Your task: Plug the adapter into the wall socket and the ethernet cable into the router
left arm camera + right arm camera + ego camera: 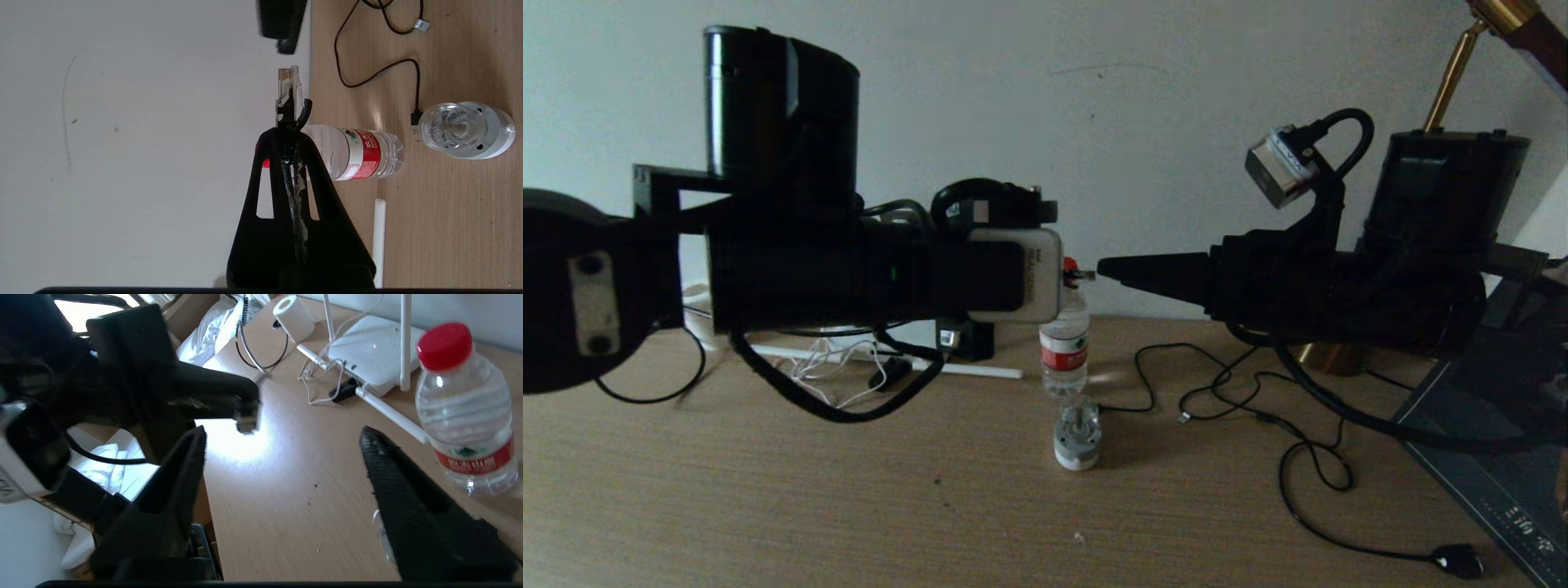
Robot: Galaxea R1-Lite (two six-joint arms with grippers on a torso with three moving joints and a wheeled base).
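Observation:
My left gripper (288, 132) is shut on the ethernet cable's clear-tipped plug (287, 83), holding it in the air above the water bottle; the plug sticks out past the fingertips. In the head view the plug (1081, 276) sits between the two gripper tips. My right gripper (282, 437) is open, its fingers (192, 453) wide apart with nothing between them, its tip (1104, 267) just right of the plug. The white router (367, 355) with stick antennas lies at the back of the table, mostly hidden behind my left arm in the head view. I cannot make out the adapter or the wall socket.
A water bottle (1063, 343) with a red cap stands mid-table, with a round white-and-clear device (1078, 437) in front of it. Loose black cords (1258, 408) run right to a black plug (1458, 561). A thin white cord (322, 375) and a black clip (345, 390) lie beside the router. A brass lamp base (1327, 355) stands at the right.

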